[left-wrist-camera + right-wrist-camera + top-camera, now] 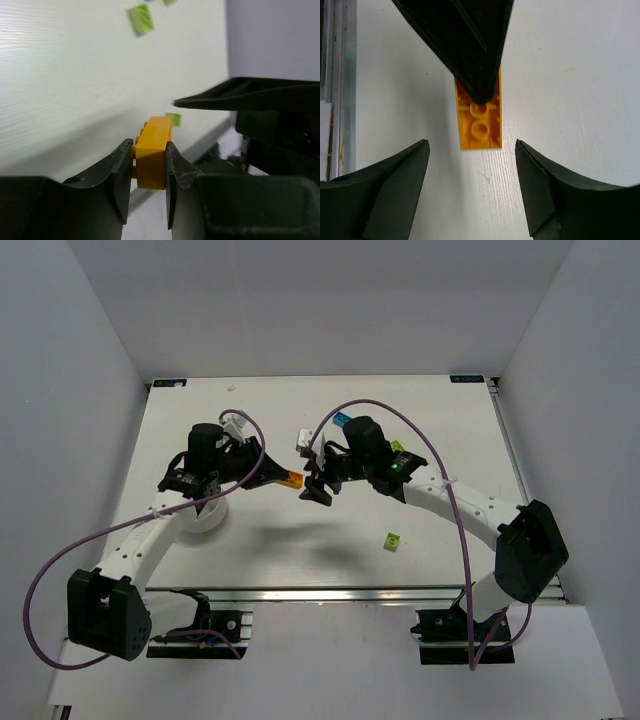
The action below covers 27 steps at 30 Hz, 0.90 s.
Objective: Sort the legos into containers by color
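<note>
Above the table's middle, my left gripper is shut on an orange lego. The left wrist view shows that brick squeezed between both fingers, studs turned left, at the gripper's tips. Just right of it my right gripper stands open. In the right wrist view the brick's hollow underside faces me, ahead of the wide gap of the right gripper, touching neither finger. The white bowl lies mostly hidden under my left arm.
A lime green lego lies on the table at the front right. A cyan one and another lime one sit behind my right arm. The left wrist view shows two lime bricks on the white surface.
</note>
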Motion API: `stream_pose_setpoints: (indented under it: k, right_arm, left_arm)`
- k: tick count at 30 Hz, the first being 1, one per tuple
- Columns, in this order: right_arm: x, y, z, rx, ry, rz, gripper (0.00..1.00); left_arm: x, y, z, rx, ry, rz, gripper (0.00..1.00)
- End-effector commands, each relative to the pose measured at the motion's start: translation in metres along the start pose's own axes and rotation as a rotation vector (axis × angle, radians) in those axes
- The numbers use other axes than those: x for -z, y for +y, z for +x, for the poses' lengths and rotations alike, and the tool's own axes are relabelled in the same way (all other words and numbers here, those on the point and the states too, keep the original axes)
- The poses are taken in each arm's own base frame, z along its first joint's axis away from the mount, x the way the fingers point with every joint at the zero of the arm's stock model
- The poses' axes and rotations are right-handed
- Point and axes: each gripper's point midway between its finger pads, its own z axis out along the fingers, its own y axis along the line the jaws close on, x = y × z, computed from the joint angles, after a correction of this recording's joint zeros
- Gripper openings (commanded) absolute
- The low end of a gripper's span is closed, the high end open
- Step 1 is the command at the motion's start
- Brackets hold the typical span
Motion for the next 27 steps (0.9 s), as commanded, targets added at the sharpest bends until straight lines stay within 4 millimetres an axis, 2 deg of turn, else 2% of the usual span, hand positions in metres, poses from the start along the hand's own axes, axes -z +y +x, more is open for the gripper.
stream_pose_setpoints:
  k: [1,2,3,4,5,6,7,8,9,10,13,18,27]
  right_arm:
    - [0.009,-0.009,-0.014,0.005,-0.025,0.067,0.76]
    - [0.011,-0.013,-0.006,-0.004,-0.004,0.095,0.75]
    - [0.012,-0.015,-0.004,-0.002,0.004,0.107,0.74]
    - [0.014,-0.016,-0.002,-0.003,0.012,0.12,0.7]
    - [0.016,-0.019,0.001,-0.004,0.018,0.137,0.65]
    - [0.019,-0.02,0.005,-0.017,0.027,0.146,0.59]
    - [0.022,-0.022,0.006,-0.024,0.027,0.155,0.37]
    - [0.027,-0.026,0.007,-0.03,0.025,0.174,0.22]
    - [0.03,-0.028,0.007,-0.034,0.018,0.188,0.1]
    - [0.032,-0.028,0.007,-0.036,0.015,0.195,0.0]
    - [0.042,-0.038,0.008,-0.038,-0.002,0.244,0.0]
    - [0.047,-0.04,0.011,-0.045,-0.009,0.245,0.0]
    - [0.05,-0.042,0.021,-0.077,-0.004,0.23,0.0]
  left_arm:
    - [0.034,0.019,-0.027,-0.076,-0.139,-0.23,0.0]
    - [0.045,0.02,-0.038,-0.112,-0.174,-0.291,0.0]
    - [0.055,0.031,-0.034,-0.102,-0.164,-0.376,0.0]
    - [0.069,0.046,-0.047,-0.11,-0.227,-0.486,0.0]
    - [0.08,0.049,-0.053,-0.125,-0.253,-0.542,0.0]
    - [0.09,0.06,-0.05,-0.117,-0.251,-0.622,0.0]
    - [0.099,0.064,-0.053,-0.118,-0.273,-0.672,0.0]
    - [0.114,0.074,-0.057,-0.111,-0.308,-0.765,0.0]
    - [0.12,0.077,-0.058,-0.107,-0.322,-0.8,0.0]
    - [0.129,0.08,-0.061,-0.098,-0.348,-0.834,0.0]
    - [0.151,0.09,-0.063,-0.05,-0.4,-0.952,0.0]
    - [0.179,0.114,-0.058,0.044,-0.444,-1.182,0.0]
    - [0.187,0.132,-0.065,0.013,-0.471,-1.309,0.0]
